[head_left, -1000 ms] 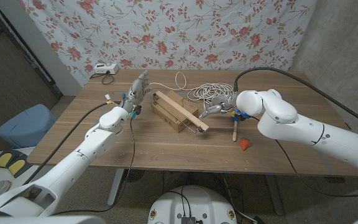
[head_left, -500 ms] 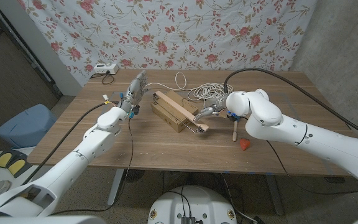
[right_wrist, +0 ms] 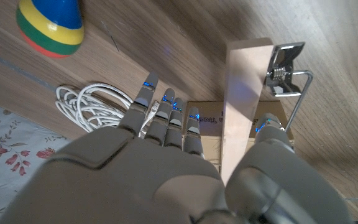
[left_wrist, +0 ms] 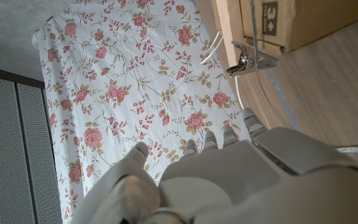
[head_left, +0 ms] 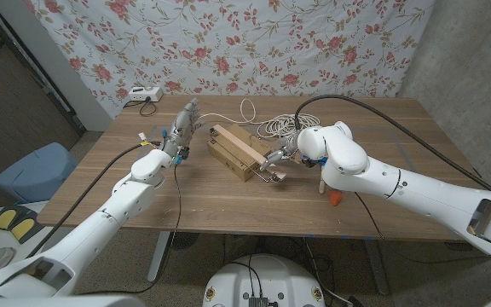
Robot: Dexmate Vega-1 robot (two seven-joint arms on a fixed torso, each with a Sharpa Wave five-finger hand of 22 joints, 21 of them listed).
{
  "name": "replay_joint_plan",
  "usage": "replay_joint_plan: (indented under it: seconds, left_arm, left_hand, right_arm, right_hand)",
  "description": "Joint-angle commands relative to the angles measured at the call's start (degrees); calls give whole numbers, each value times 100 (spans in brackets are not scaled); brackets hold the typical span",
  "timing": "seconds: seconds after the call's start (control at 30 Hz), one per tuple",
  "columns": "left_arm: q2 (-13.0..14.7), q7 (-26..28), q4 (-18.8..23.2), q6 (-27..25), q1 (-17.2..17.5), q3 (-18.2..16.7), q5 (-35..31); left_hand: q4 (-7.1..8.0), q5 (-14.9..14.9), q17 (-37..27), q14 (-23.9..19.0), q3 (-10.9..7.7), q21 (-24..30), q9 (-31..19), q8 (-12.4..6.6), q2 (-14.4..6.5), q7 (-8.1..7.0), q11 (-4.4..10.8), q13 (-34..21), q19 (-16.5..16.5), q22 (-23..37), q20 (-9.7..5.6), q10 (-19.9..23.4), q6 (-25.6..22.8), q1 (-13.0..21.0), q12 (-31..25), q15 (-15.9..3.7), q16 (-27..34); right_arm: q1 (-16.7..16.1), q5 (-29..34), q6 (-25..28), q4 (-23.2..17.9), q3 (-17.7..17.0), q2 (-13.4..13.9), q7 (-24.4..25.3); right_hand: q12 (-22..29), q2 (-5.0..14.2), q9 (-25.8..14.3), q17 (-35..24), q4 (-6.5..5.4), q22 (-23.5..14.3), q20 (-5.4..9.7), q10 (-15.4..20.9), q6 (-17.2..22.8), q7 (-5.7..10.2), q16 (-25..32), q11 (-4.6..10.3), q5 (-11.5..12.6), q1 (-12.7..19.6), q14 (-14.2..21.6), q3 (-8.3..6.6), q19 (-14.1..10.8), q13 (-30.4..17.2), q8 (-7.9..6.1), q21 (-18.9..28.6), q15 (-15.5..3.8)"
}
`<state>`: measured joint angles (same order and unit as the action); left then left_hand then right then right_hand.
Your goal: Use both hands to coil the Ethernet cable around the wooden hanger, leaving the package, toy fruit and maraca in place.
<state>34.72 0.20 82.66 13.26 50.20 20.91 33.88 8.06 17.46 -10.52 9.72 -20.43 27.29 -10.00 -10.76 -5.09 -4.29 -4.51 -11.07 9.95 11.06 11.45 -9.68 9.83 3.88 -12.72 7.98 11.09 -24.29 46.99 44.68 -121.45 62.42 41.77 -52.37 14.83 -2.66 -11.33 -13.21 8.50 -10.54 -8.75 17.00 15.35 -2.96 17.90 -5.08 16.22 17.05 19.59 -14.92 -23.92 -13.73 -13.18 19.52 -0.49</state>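
The white cable [head_left: 281,126] lies in a loose bundle toward the far side of the table [head_left: 228,196], just behind the wooden hanger [head_left: 247,152]. The hanger rests tilted across a cardboard package [head_left: 228,153], its metal clip [head_left: 268,174] at the near end. The right hand [head_left: 281,154] reaches over that near end; from its wrist camera the fingers [right_wrist: 166,121] lie on one side of the wooden bar and the thumb on the other, but I can't tell if it actually grips. The left hand [head_left: 186,124] stands left of the package, fingers apart, holding nothing. A maraca's wooden handle [head_left: 321,182] and red toy fruit [head_left: 336,198] lie by the right arm.
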Motion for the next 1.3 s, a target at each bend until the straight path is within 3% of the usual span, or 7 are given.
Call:
replay_joint_plan:
  seconds: [0.03, 0.4, 0.67, 0.87, 1.07, 1.13, 1.3]
  left_arm:
    - [53, 125, 164, 5, 161, -71, 28]
    - [44, 102, 198, -17, 130, -42, 13]
    - [61, 130, 264, -103, 119, -21, -3]
    - [91, 199, 366, -179, 138, -18, -34]
    - [137, 237, 470, -274, 130, -7, -69]
    - [159, 276, 522, -290, 132, -14, -102]
    - [334, 626, 861, -528, 177, -52, -361]
  left_hand:
    - [5, 28, -16, 526, 24, -36, -9, 10, -20, -39, -22, -18, 405, 27, 70, -733, 707, -30, 6, 6, 13]
    - [20, 47, -18, 510, 66, -64, -9, 10, -6, -42, -18, -18, 398, 29, 72, -731, 692, -53, 15, 9, 13]
    - [26, 54, -19, 517, 85, -78, -9, 14, 1, -43, -24, -18, 401, 30, 73, -734, 698, -64, 20, 12, 8]
    - [29, 61, -19, 518, 98, -86, -9, 19, 3, -54, 7, -18, 397, 31, 73, -742, 708, -71, 25, 7, 7]
    - [31, 66, -18, 522, 106, -93, -9, 22, 1, -60, -15, -18, 392, 32, 71, -741, 719, -73, 27, -1, 4]
    - [31, 68, -18, 520, 108, -95, -9, 25, -1, -61, -11, -18, 391, 32, 71, -746, 727, -73, 29, 1, 4]
    - [24, 75, -16, 506, 110, -112, -9, 27, -8, -65, -19, -18, 408, 31, 71, -708, 742, -62, 16, -13, 8]
  right_arm:
    - [90, 582, -302, 466, 183, -354, -334]
    - [-280, 1490, -357, 643, 87, -478, -99]
    - [-965, 1889, -483, 660, -340, -454, 964]
    - [-1620, 1257, -832, 604, -1027, -332, 2374]
    - [-1993, 419, -1246, 679, -1582, -216, 3340]
    - [-2098, 484, -1235, 693, -1616, -182, 3701]
    - [-2274, 102, -1349, 758, -1874, -116, 4189]
  right_hand:
    - [-42, -83, -32, -21, 208, -11, 207, -4, -66, 198, -22, 213, 156, 808, -45, -124, -91, -54, 25, -47, -210]
    - [106, 1112, -62, -385, 220, -60, 722, 539, 367, 480, 485, 463, 238, 4240, 502, -856, -864, -205, -37, 201, -754]
    - [1223, 1438, -129, -1675, -12, -599, 1315, 2242, 1863, 708, 1728, 789, -564, 6181, 2487, -1181, -1688, -671, -212, 1689, -1258]
    - [2010, 1394, -227, -3008, -680, -1176, 1407, 3231, 2824, 554, 2891, 771, -580, 5737, 4074, -897, -1954, -1228, -171, 3188, -1180]
    - [2986, 1423, -501, -4564, -1750, -1250, 1536, 3844, 3127, 441, 3574, 954, -297, 4479, 4088, -582, -1633, -2336, 5, 3938, -1179]
    - [3727, 1414, -1018, -5704, -1798, -1245, 1495, 3777, 3268, 543, 4038, 1121, -88, 4056, 4043, -725, -1393, -3555, -211, 4386, -1162]
    - [4654, 1397, -1917, -5825, -1789, -1322, 1523, 3680, 3089, 686, 4775, 1367, 70, 3683, 3782, -923, -819, -5414, -710, 5059, -1161]
